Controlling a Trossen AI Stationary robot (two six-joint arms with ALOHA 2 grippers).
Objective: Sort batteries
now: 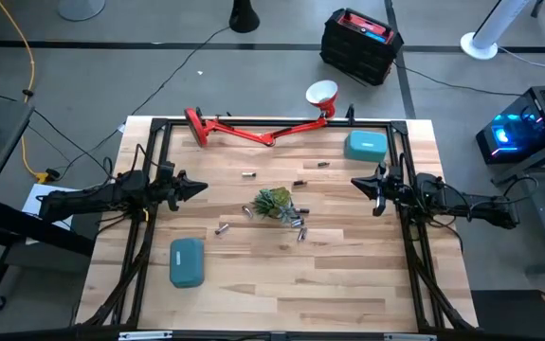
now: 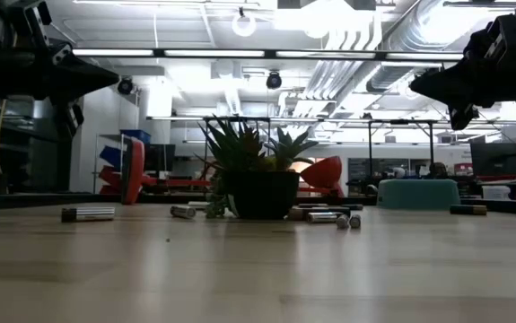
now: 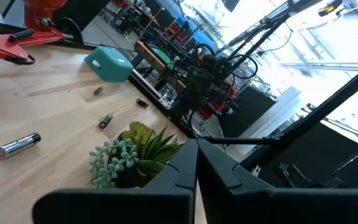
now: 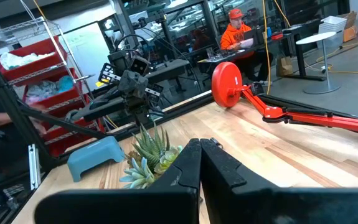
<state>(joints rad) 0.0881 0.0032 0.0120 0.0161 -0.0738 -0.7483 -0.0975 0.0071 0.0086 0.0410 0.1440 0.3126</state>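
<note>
Overhead camera looking down at a slant, low camera level across the table [image 2: 258,269], wrist cameras facing inward, all sharing the potted plant [image 1: 274,203]

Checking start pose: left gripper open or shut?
Shut. In its wrist view the left gripper shows both fingers pressed together, nothing held between.

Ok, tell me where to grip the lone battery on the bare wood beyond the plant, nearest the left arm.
Grip the battery across its middle, coming straight down. It lies flat on the table, long axis roughly along the line between the arms, so close across its round sides. The plant stands clear of it. The left gripper, shut, is nearest.
</note>
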